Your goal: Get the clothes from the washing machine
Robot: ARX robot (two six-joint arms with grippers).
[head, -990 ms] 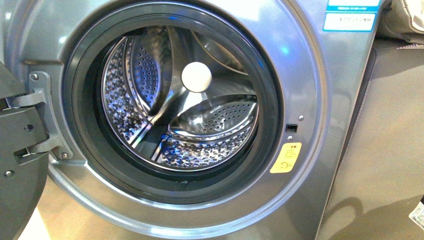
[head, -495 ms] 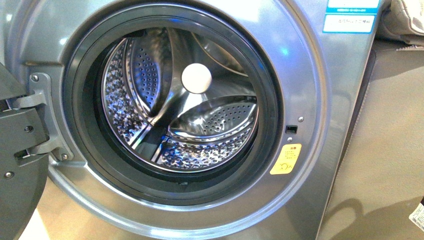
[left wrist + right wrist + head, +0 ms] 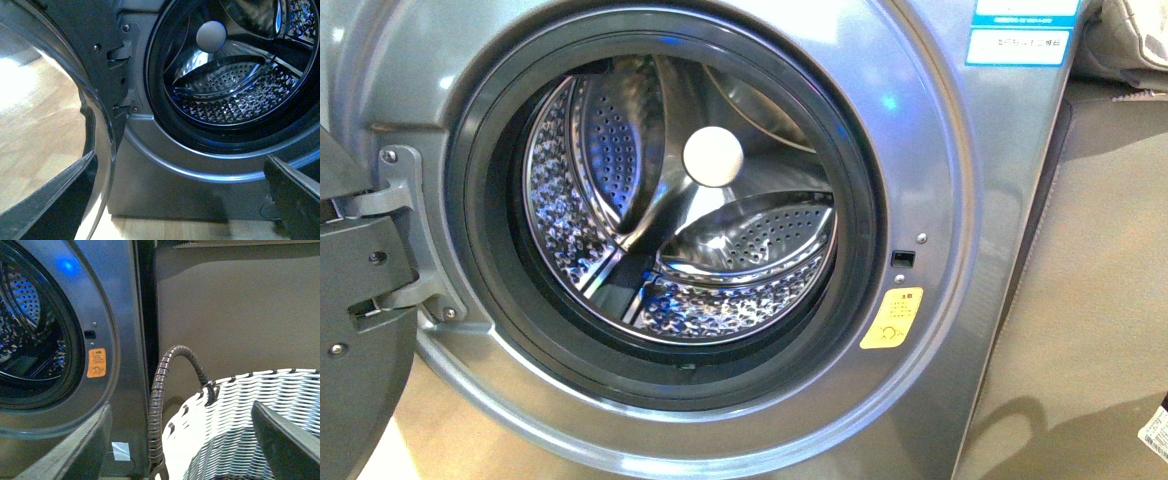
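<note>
The washing machine (image 3: 940, 130), grey metallic, is seen filling most of the front view w/ its round mouth wide open; its door (image 3: 355, 330) is swung out at the far left on a hinge (image 3: 395, 240). Inside, the perforated steel drum (image 3: 620, 190) is seen w/ curved paddles and a pale round hub (image 3: 712, 156) at the back; no clothes can be made out in the visible part of the drum, nor in any view. A woven basket (image 3: 250, 425), white-and-grey, is seen in the right wrist view just beside the machine's right side, w/ a dark looped handle (image 3: 165, 390) standing up at its rim; its inside is mostly hidden. An orange-yellow sticker (image 3: 892, 316) is stuck right of the mouth, and a blue-white label (image 3: 1018, 44) near the top right corner. The left hand (image 3: 175, 200) is seen spread, its fingers (image 3: 292, 195) apart, below the mouth. The right hand (image 3: 185, 450) is likewise spread, above the basket, nothing pinched.
</note>
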